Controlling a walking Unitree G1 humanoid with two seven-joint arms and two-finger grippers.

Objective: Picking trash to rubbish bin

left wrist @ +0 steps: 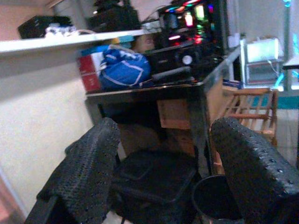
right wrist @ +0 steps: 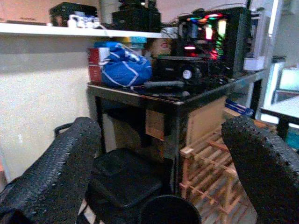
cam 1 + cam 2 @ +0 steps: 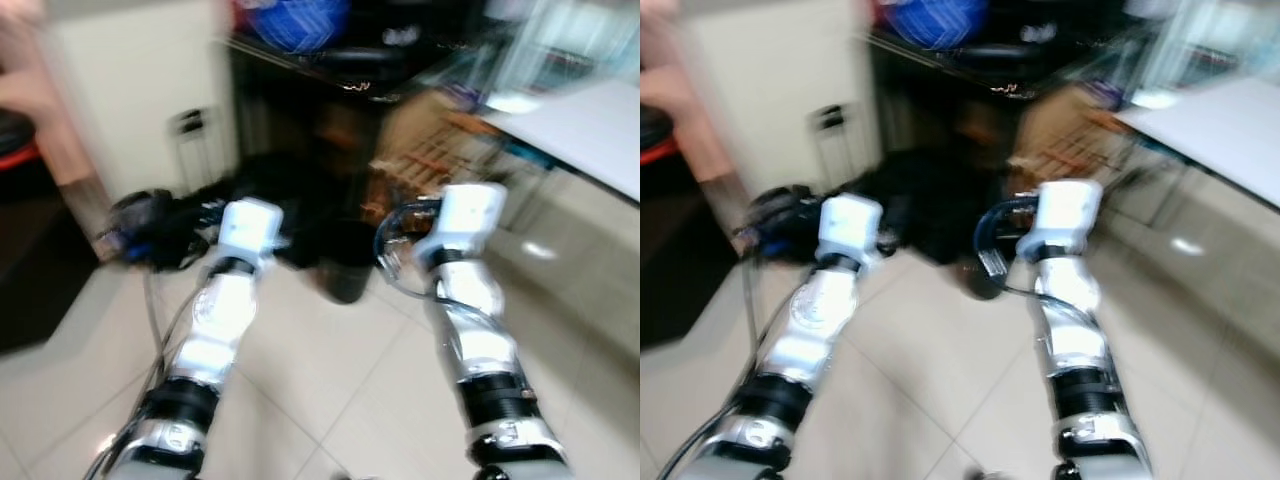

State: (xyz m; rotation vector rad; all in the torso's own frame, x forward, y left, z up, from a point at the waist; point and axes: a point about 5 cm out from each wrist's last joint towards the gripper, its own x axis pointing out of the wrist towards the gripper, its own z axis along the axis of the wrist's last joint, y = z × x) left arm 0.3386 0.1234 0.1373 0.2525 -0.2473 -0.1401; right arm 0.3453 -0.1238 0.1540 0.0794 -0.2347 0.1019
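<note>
Both arms reach forward, the left pincer and right pincer released and empty, aimed at the dark rubbish bin at centre frame on the floor below the black desk, presumably approaching it.

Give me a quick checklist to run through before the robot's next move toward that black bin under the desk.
1. Black bin located, on the floor by the black desk: ok.
2. Left gripper open: ok.
3. Right gripper open: ok.
4. Trash in either gripper: not ok, nothing between the fingers.
5. Trash to pick spotted on the tiled floor: cannot tell, the eye views are blurred.
6. Black bag and wooden rack flanking the bin, enough room to reach: cannot tell.
</note>
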